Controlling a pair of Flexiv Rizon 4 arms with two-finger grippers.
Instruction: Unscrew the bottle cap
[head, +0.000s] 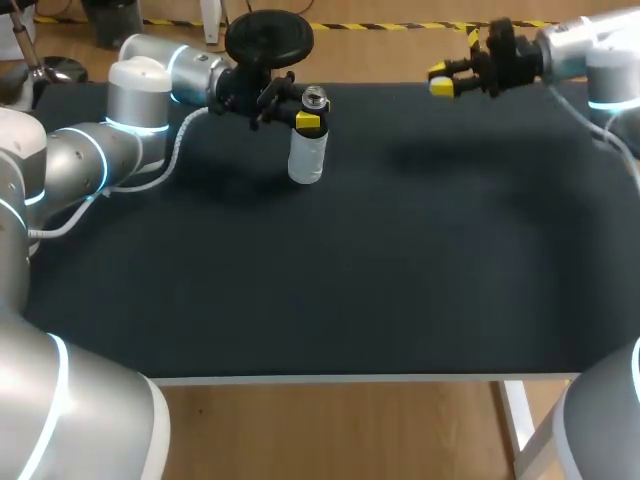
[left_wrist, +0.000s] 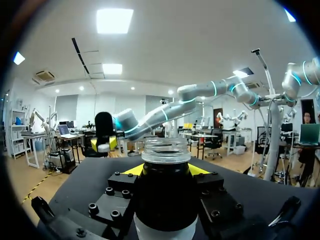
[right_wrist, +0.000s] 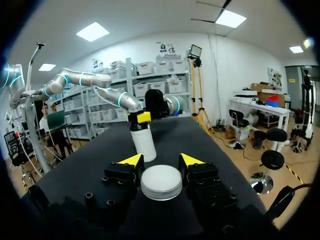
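White round bottle cap is off the bottle and sits in the right end effector. Its two yellow-tipped fingers press on the cap from both sides, so this end effector is closed on the cap with a medium gap. In the head view the right end effector is over the far right part of the black bench, and the cap itself is too small to see there. The silver right arm comes in from the far right corner.

The left end effector is closed narrowly on the upper part of a clear plastic bottle, just under the neck. In the left wrist view the bottle fills the space between the fingers of the left end effector, and both yellow tips touch it, one on each side. The threaded neck is bare and the mouth is open. The bottle stands upright on the far left part of the bench, well apart from the cap. From the right wrist view the bottle is seen ahead of the cap, with the left end effector around its top. The silver left arm, with lit blue rings, reaches to it from the left side.
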